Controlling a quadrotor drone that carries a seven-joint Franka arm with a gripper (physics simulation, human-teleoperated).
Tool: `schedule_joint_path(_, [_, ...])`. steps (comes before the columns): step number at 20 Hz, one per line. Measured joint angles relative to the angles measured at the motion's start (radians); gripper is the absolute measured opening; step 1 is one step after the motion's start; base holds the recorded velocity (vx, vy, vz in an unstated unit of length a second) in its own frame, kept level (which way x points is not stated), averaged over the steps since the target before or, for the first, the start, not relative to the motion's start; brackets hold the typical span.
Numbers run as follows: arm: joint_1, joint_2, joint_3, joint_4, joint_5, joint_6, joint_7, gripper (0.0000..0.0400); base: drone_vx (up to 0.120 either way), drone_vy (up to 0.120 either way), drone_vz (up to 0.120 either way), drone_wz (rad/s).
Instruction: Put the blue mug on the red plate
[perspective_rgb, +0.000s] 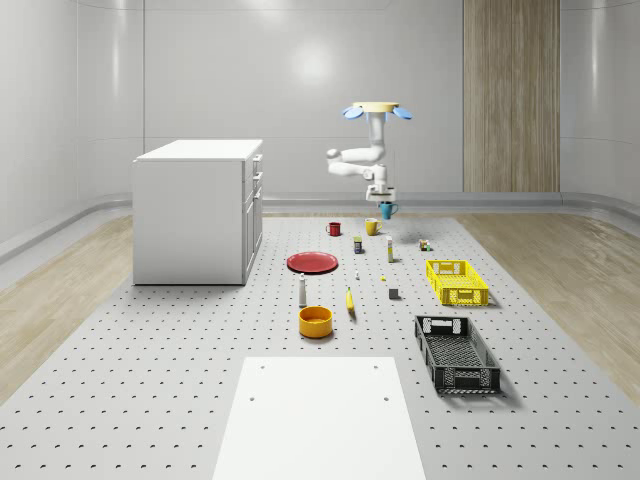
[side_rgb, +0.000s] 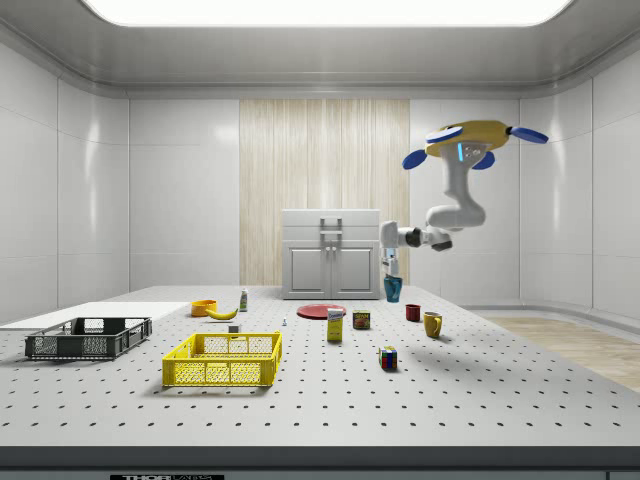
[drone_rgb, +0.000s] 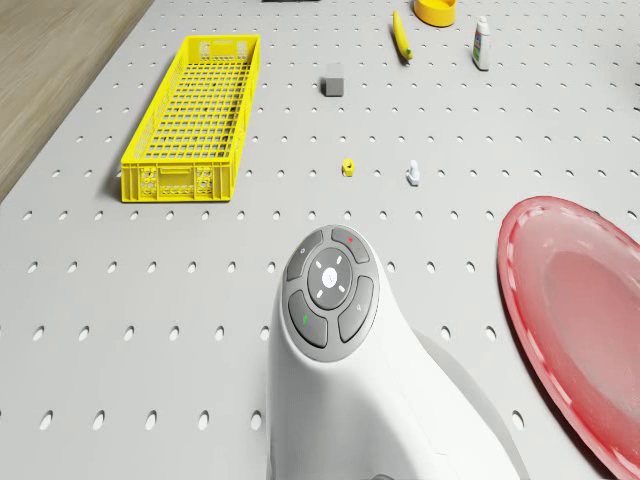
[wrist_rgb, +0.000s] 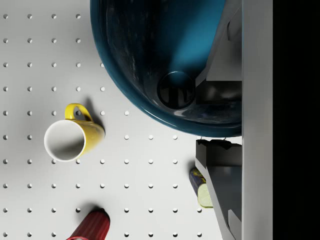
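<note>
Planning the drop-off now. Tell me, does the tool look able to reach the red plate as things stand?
Probably yes. The tool holds the blue mug aloft beneath the hovering drone, and the red plate lies bare on the table, with nothing standing between them.

The drone (side_rgb: 468, 138) has a yellow body and blue rotors. Its arm (perspective_rgb: 362, 160) is white, with grey round buttons (one red dot, one green).
</note>
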Motion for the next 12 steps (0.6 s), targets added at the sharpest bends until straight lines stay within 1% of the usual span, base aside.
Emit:
schedule_joint_path(4, [-0.002, -0.004, 0.001, 0.000, 0.002, 0.004, 0.001, 0.0100, 0.000, -0.120, 0.000, 0.000])
schedule_joint_path(12, [-0.005, -0.012, 0.002, 0.001, 0.006, 0.011, 0.004, 0.0100, 0.120, -0.120, 0.000, 0.000])
